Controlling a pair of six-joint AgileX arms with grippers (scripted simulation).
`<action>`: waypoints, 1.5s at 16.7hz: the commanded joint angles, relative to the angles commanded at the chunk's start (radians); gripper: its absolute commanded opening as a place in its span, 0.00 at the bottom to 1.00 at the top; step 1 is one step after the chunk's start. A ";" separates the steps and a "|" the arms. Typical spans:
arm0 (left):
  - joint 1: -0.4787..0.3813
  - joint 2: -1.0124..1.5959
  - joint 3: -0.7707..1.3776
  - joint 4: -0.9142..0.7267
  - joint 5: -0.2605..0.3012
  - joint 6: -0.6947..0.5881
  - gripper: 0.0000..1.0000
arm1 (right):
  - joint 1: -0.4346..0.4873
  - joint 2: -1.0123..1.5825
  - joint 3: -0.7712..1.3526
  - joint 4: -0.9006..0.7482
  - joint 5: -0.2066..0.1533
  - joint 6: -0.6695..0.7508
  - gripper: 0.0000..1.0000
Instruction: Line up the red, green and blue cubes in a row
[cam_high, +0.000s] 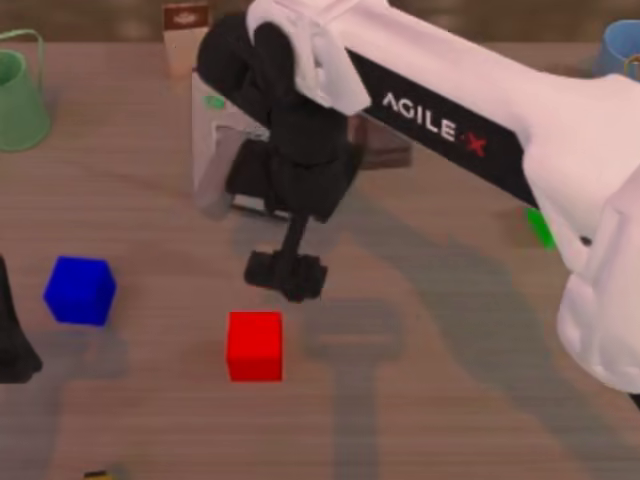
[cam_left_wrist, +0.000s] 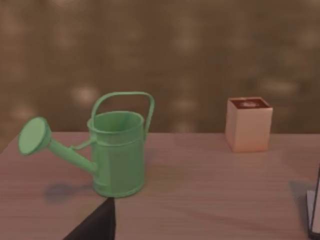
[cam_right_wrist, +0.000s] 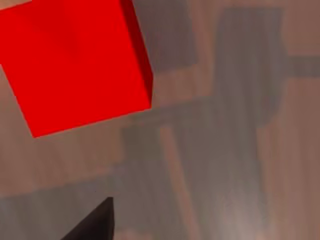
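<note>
Right gripper (cam_high: 287, 275) above table, red cube (cam_high: 254, 345) just beside, untouched; fingers' state unclear.

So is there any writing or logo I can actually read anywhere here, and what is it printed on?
"AGILE X", white letters with a red X, on the black band of the right arm.
The brown label on top of the tan box carries a pale mark, too blurred to read.
The white sign under the arm has a green mark, unreadable.
Nothing on the cubes or watering can.
</note>
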 joint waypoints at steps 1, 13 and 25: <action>0.000 0.000 0.000 0.000 0.000 0.000 1.00 | -0.060 -0.016 -0.034 0.015 0.001 0.040 1.00; 0.000 0.000 0.000 0.000 0.000 0.000 1.00 | -0.594 -0.169 -0.343 0.158 0.006 0.400 1.00; 0.000 0.000 0.000 0.000 0.000 0.000 1.00 | -0.593 -0.098 -0.545 0.433 0.007 0.402 1.00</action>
